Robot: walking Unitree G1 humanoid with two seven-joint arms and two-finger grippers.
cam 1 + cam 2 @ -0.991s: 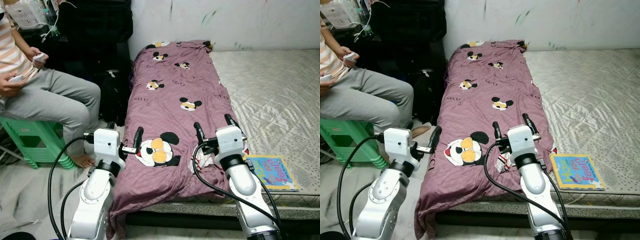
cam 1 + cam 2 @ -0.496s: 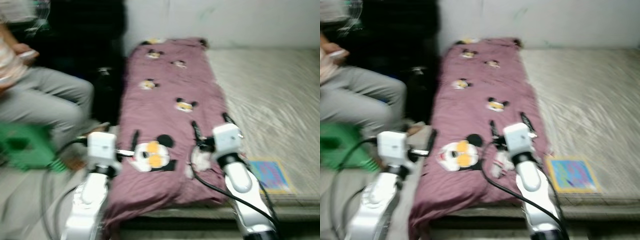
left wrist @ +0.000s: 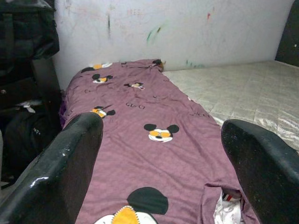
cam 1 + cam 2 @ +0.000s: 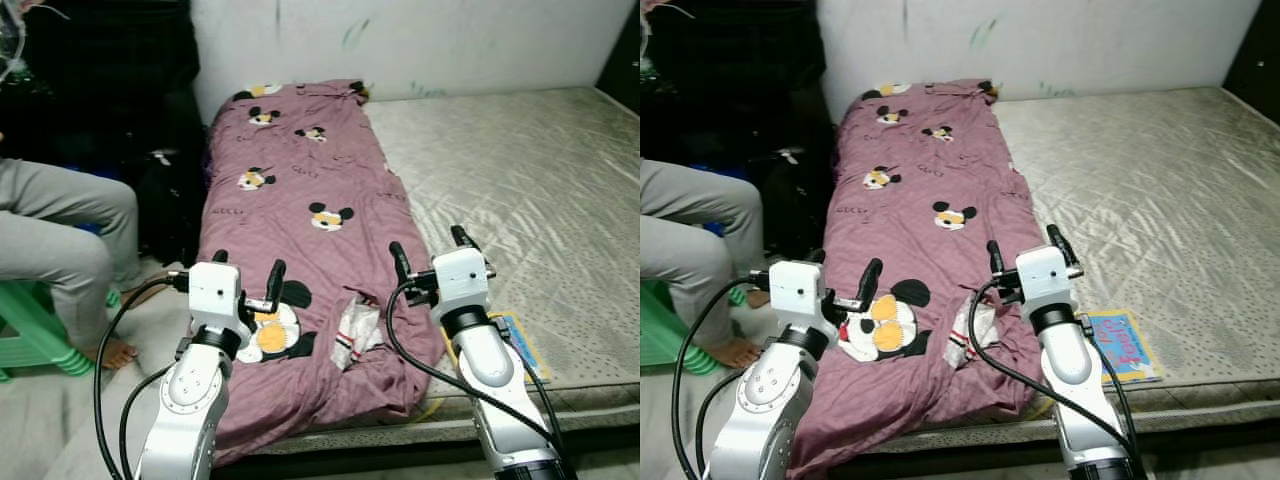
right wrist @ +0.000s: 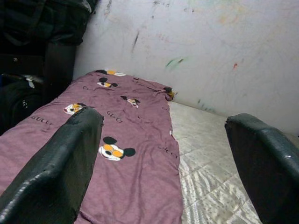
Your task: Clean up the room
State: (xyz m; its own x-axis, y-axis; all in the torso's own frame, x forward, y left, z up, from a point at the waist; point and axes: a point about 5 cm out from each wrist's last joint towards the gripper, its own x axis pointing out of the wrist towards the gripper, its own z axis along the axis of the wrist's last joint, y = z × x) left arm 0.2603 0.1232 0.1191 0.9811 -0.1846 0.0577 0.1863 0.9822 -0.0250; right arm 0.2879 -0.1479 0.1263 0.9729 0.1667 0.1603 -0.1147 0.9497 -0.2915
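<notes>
Hands: left hand [image 4: 244, 277] wide | right hand [image 4: 432, 250] wide | blanket [image 4: 290, 200] overhangs mattress [image 4: 520, 190] edge

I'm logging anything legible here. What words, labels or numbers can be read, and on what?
"GUCCI": small dark print repeated on the purple cartoon-mouse blanket.
Book at the mattress edge: colourful cover lettering, too blurred to read.
White patterned cloth showing through the blanket's opening: markings unreadable.

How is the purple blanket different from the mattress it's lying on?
The blanket is purple with cartoon mouse prints; the mattress is plain pale grey and quilted. The blanket is a narrow strip, rumpled at its near end; the mattress is much wider and lies flat. The blanket spills over the bed's near edge; the mattress does not. Both reach back to the wall.
</notes>
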